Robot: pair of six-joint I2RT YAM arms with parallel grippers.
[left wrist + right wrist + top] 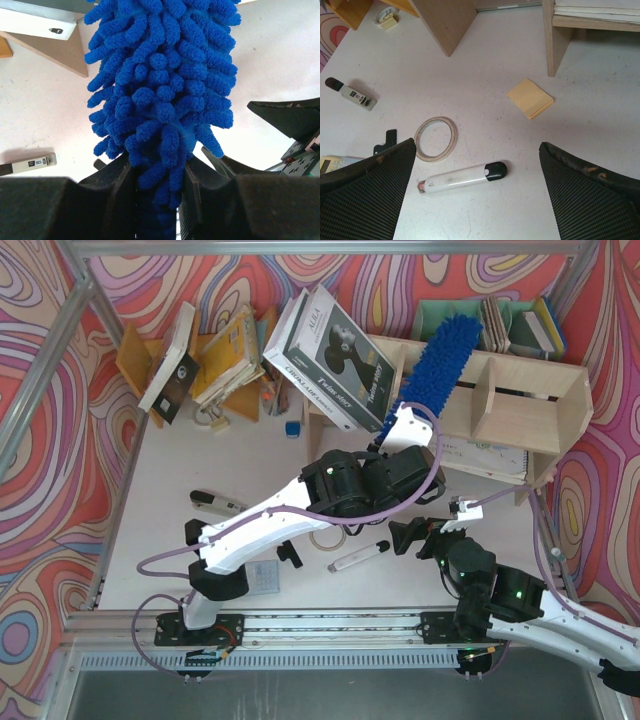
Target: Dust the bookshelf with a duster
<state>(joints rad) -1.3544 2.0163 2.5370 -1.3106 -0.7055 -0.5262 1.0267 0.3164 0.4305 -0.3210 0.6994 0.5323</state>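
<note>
White tabletop ringed by swirl-patterned walls, with the left gripper (157, 187) clamped tight on the neck of the duster (160, 85). Fluffy blue head fanning straight out ahead of those jaws and, seen from above, slanting across the left end of the bookshelf (520, 418) at its upper tier, contact with the wood unclear. Right gripper (477, 146) spread wide and gripping nothing, hanging above the table with a white-and-black marker pen (462, 177) lying between the jaws, a tape ring (436, 139) just beyond it toward the left jaw, and a yellow sticky-note pad (530, 98) farther ahead toward the right jaw.
</note>
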